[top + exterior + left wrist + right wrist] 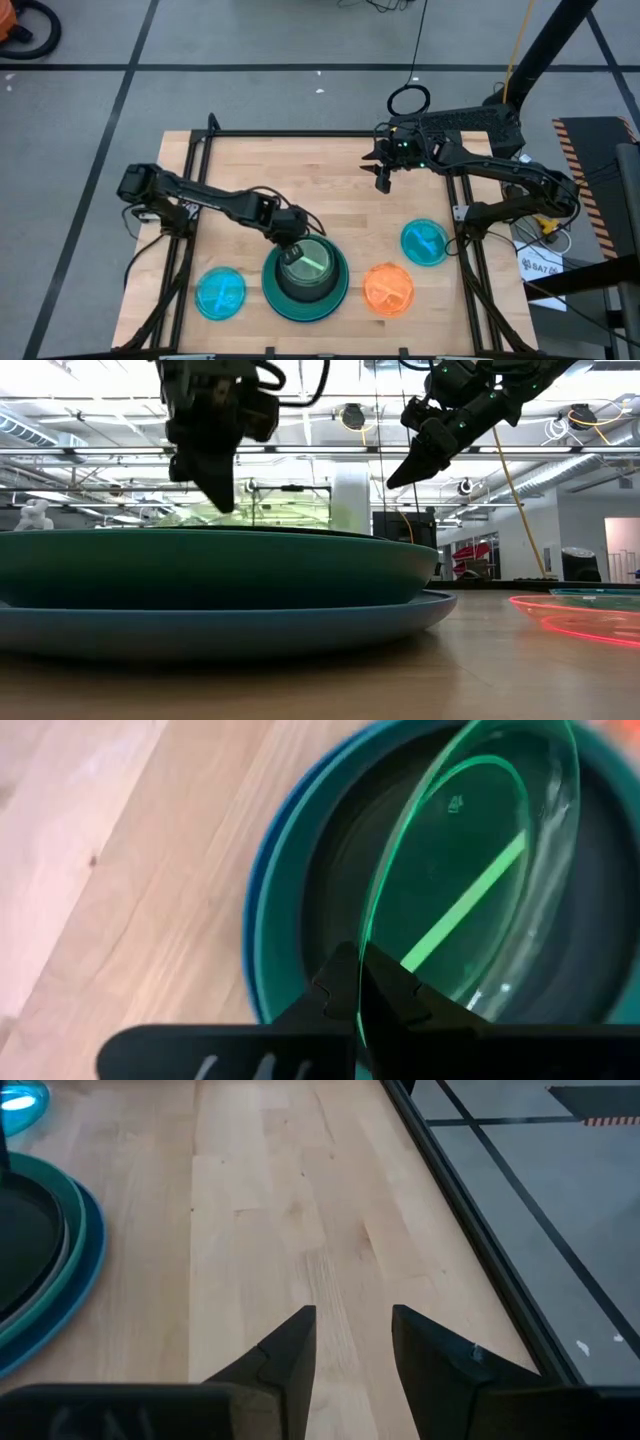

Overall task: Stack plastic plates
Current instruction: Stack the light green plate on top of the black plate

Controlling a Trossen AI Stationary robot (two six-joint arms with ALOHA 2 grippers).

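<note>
The wooden bench [300,170] carries everything, framed by dark rails along its edges. At its near-middle sits the stack: the large blue plate [272,300] at the bottom, the teal plate [338,285] nested on it, and a black plate [285,290] inside that. In the low view the blue plate [300,625] and teal plate [200,565] fill the foreground and block most of what lies behind them.

The left gripper [290,245] hangs over the stack, pinched on the rim of the translucent green plate [308,265], which tilts above the black plate; the left wrist view shows the green plate [470,870] held edge-on between the closed fingers [395,995].

Beside the stack on the left arm's side lies a small cyan plate [220,293], apart from it. On the other side lie the orange plate [388,289], just beside the stack, and another small cyan plate [424,243] near the bench edge.

The right gripper [383,180] waits high over the far part of the bench, its fingers [285,1355] narrowly parted and holding nothing.
</note>
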